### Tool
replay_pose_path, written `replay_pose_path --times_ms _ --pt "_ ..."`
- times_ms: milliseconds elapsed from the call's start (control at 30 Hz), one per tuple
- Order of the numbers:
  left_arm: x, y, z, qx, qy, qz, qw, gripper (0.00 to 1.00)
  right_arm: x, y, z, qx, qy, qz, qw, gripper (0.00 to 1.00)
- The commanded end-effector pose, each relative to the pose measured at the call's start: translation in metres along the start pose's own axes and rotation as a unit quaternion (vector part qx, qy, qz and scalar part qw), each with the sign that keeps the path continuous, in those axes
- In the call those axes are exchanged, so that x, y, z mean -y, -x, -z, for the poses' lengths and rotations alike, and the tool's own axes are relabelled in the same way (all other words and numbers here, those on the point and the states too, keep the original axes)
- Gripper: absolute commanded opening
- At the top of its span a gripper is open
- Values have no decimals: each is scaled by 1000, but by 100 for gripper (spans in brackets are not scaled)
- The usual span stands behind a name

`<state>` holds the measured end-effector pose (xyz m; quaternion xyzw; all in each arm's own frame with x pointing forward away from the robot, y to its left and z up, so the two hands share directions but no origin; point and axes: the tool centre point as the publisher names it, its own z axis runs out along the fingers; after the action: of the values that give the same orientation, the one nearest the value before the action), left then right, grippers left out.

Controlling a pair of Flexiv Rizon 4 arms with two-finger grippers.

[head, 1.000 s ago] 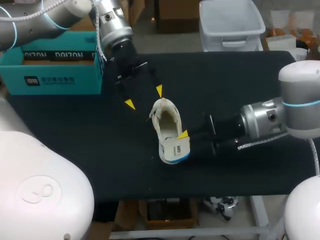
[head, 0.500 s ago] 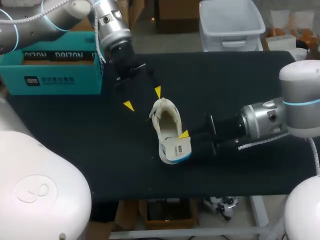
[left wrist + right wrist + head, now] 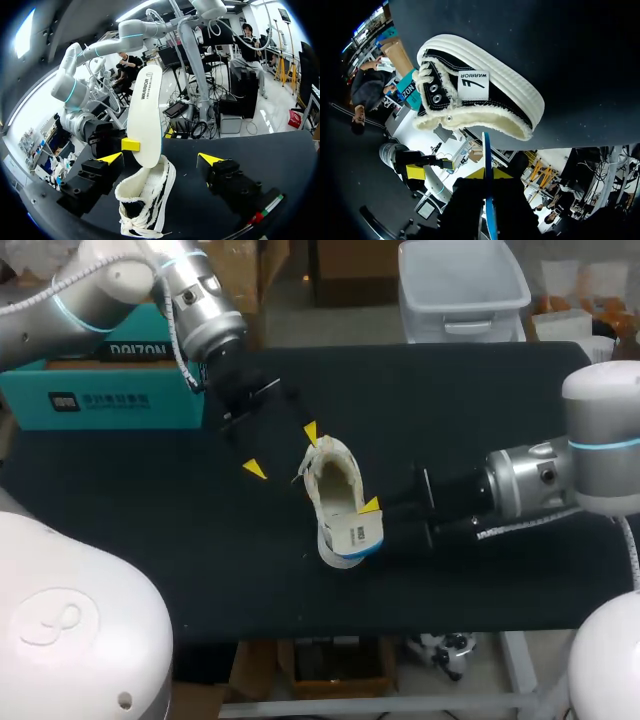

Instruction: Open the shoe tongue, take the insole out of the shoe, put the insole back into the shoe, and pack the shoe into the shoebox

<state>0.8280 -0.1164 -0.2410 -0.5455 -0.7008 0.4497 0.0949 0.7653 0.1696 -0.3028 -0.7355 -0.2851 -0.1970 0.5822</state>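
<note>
A black shoe (image 3: 333, 475) with a white sole and fleecy lining lies on the black table (image 3: 480, 410). At its near end a white insole (image 3: 350, 536) with a blue underside stands on edge, with my right gripper (image 3: 372, 508) shut on it. In the right wrist view the insole (image 3: 488, 210) shows edge-on between the right gripper's (image 3: 487, 175) fingers, and the shoe (image 3: 480, 95) is ahead. My left gripper (image 3: 282, 451) hangs open just beyond the shoe's far end. From the left gripper (image 3: 160, 159), the shoe (image 3: 145, 200) and upright insole (image 3: 145, 115) lie between the spread fingers, untouched.
The teal shoebox (image 3: 110, 380) stands open at the table's far left, behind my left arm. Bare black tabletop lies to the right of the shoe and along the front edge.
My left arm's wrist has swung to the left and its open fingertips have shifted slightly nearer. The right gripper, the insole and the shoe have stayed in place.
</note>
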Motion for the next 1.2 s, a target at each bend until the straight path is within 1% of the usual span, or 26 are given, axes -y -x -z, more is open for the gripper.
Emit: replay_pose_path --times_ms 33,133,200,267,333,367,900,967,1033,1067,1133,1167,1200 --pt "17 -20 -19 126 59 10 990 100 -2 -2 1 -5 -1 2 1000 0" --pt "22 -25 -28 152 62 29 986 100 -4 -5 0 -6 -2 1 1000 0" --pt "22 -27 -30 165 46 40 984 100 -5 -7 -2 -6 -4 0 1000 0" --pt "24 -28 -33 167 44 52 984 100 -6 -9 -2 -7 -5 1 1000 0" --pt "24 -25 -35 158 56 73 983 100 -7 -11 -1 -12 5 7 1000 0" --pt "24 -25 -35 158 56 73 983 100 -9 -14 0 -13 14 19 1000 0" --pt "24 -25 -35 158 56 73 983 100 -9 -14 0 -13 14 19 1000 0" --pt "22 -23 -45 157 46 77 983 100 -9 -14 0 -13 14 19 1000 0" --pt "20 -23 -51 175 52 77 980 100 -14 -13 -1 -21 14 12 1000 0" --pt "18 -25 -55 176 39 71 981 100 -16 -11 -1 -23 15 11 1000 0" --pt "12 -25 -61 196 40 74 977 100 -15 -9 -3 -35 11 10 999 0" --pt "10 -26 -63 204 26 70 976 100 -15 -7 -3 -38 17 8 999 0" --pt "8 -26 -64 213 28 73 974 100 -14 -6 -3 -39 16 9 999 0"
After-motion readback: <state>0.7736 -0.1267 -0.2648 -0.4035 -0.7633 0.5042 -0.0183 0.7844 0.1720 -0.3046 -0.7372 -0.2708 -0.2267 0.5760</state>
